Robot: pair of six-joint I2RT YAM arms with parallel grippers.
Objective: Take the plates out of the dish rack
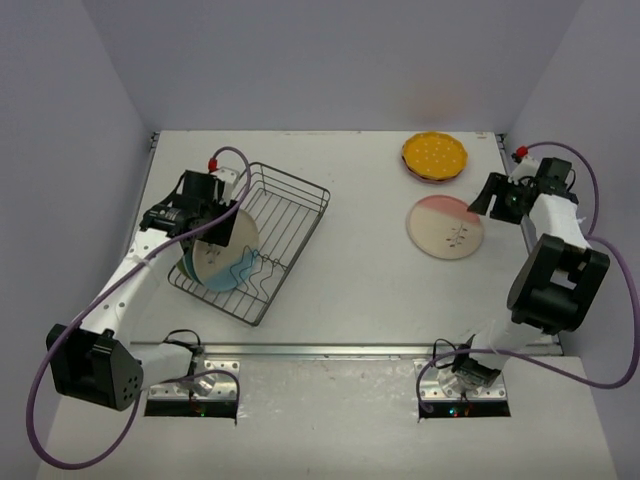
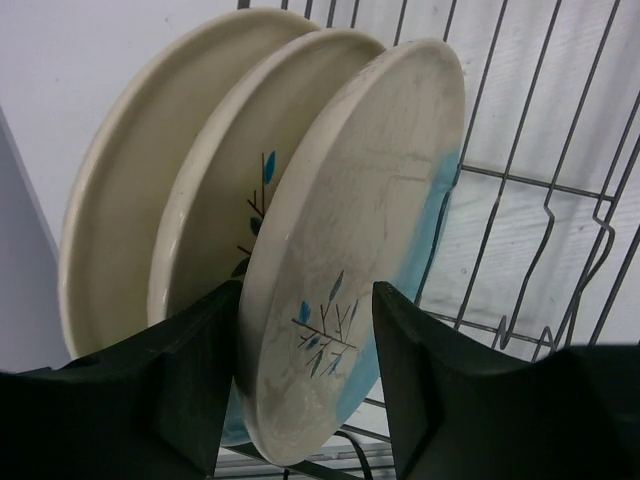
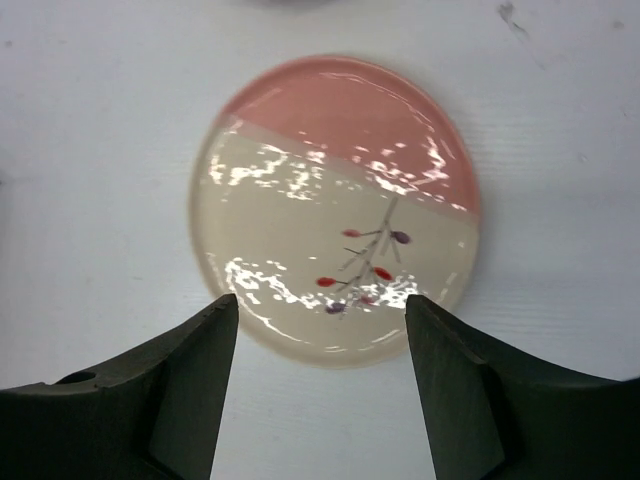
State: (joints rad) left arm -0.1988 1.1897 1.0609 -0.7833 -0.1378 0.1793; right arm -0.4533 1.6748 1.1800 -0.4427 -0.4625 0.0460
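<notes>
On the left half of the white table [image 1: 350, 300], the rectangular grey wire dish rack [image 1: 295, 215] is set at an angle. Three round plates are held upright on edge at the end nearer the arm bases. From the left wrist view these are distinguished as a plain cream rear plate [image 2: 110, 210], a cream middle plate with a blue leaf mark [image 2: 215, 200], and a cream-and-blue front plate with a thin sprig motif [image 2: 350, 190]. The left gripper [image 1: 215, 222] is positioned inside the rack, with its two dark fingers [image 2: 170, 400] placed on either side of the front plate's lower rim. The fingers are still closing with a gap left between them and the plate, so the plate is read as not yet clamped, its lower edge seated among the rack's wires.

On the right half of the table, a round cream-and-pink plate with a small red-berried twig [image 3: 330, 200] is laid flat. The right gripper [image 3: 320, 305] is held above this plate's edge with its jaws spread wide and nothing gripped between them. Farther back, near the far right corner, a round orange-yellow plate with pale dots [image 1: 435, 152] is stacked on another plate, of which only a pink rim [image 1: 432, 180] is exposed. The stack and the cream-and-pink plate are near each other but apart.
</notes>
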